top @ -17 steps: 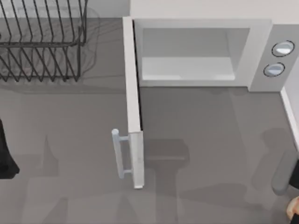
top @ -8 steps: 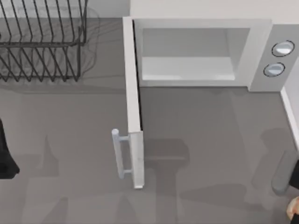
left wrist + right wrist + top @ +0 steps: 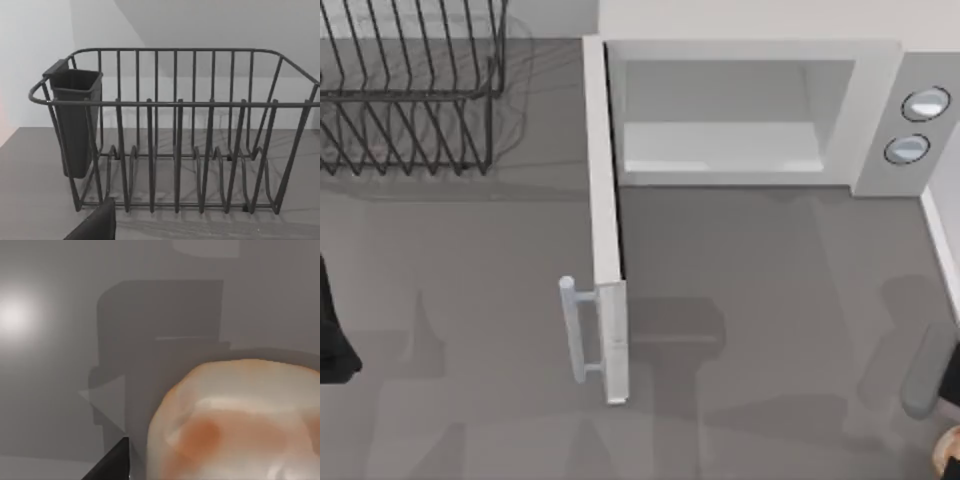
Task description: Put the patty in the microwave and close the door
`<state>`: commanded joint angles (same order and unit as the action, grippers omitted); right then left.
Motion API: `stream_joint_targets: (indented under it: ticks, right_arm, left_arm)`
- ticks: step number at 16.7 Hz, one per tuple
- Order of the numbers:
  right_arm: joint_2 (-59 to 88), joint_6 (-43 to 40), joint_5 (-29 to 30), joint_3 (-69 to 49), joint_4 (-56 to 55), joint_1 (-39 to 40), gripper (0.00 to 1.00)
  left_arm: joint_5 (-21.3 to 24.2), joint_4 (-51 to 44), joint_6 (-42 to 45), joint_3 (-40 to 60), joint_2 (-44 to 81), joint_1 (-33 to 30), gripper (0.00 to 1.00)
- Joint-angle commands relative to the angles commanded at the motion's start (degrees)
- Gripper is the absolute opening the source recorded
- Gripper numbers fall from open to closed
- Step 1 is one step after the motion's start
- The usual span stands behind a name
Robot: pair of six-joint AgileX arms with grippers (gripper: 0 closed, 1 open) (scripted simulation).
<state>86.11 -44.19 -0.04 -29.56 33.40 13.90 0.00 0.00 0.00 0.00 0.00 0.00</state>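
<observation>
The patty (image 3: 949, 453), an orange-brown disc, is held in my right gripper at the table's front right corner, partly cut off by the picture's edge. In the right wrist view the patty (image 3: 240, 420) looms very close, with a dark part of my right gripper beside it. My right arm (image 3: 926, 372) hangs at the right edge just behind the patty. The white microwave (image 3: 876, 110) stands at the back with its pale cavity (image 3: 720, 115) bare. Its door (image 3: 606, 220) is swung wide open toward the front, handle (image 3: 574, 330) facing left. My left arm (image 3: 332, 340) is parked at the left edge.
A black wire rack (image 3: 410, 90) stands at the back left; the left wrist view faces the rack (image 3: 175, 135) and its dark cup holder (image 3: 75, 120). Two silvery buttons (image 3: 925, 103) sit on the microwave's grey panel. Grey tabletop lies between door and patty.
In the top view the patty has slipped slightly toward the front edge, showing less of itself. The door and left arm have not moved.
</observation>
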Motion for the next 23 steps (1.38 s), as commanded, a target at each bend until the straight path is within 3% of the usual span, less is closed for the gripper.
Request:
stream_joint_targets:
  ticks: [5,6,10,17,23]
  right_arm:
    - [0.00,0.00,0.00,0.00,0.00,0.00,0.00]
    - [-4.13,0.39,-0.77,-2.91,6.25,-0.14,0.00]
    - [-5.51,0.21,-0.77,-6.14,10.50,-0.24,0.00]
    - [-12.76,-0.15,-0.75,-18.33,31.20,-0.38,0.00]
    - [-13.94,0.04,-0.76,-19.95,33.36,-0.35,0.00]
  left_arm:
    - [0.00,0.00,0.00,0.00,0.00,0.00,1.00]
    - [0.00,0.00,0.00,0.00,0.00,0.00,1.00]
    - [0.00,0.00,0.00,0.00,0.00,0.00,1.00]
    - [0.00,0.00,0.00,0.00,0.00,0.00,1.00]
    - [0.00,0.00,0.00,0.00,0.00,0.00,1.00]
